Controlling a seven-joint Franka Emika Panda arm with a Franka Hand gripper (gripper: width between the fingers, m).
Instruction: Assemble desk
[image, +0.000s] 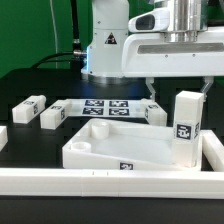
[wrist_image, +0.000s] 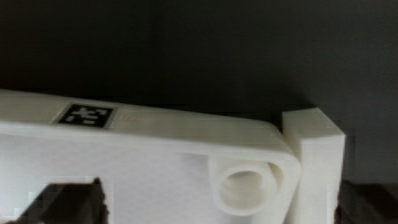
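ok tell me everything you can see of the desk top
The desk top is a white, plastic-looking rectangular tray with a raised rim, round corner sockets and a black-and-white tag on its rim. It lies flat, hollow side up, on the black table, with an upright leg block standing against one corner.

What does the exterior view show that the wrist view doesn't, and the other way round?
Only the exterior view shows the loose legs lying flat, the marker board and the standing leg. Only the wrist view shows the round hole in the desk top's corner beside a white rail. Both show the desk top, a white rail and the open hand.
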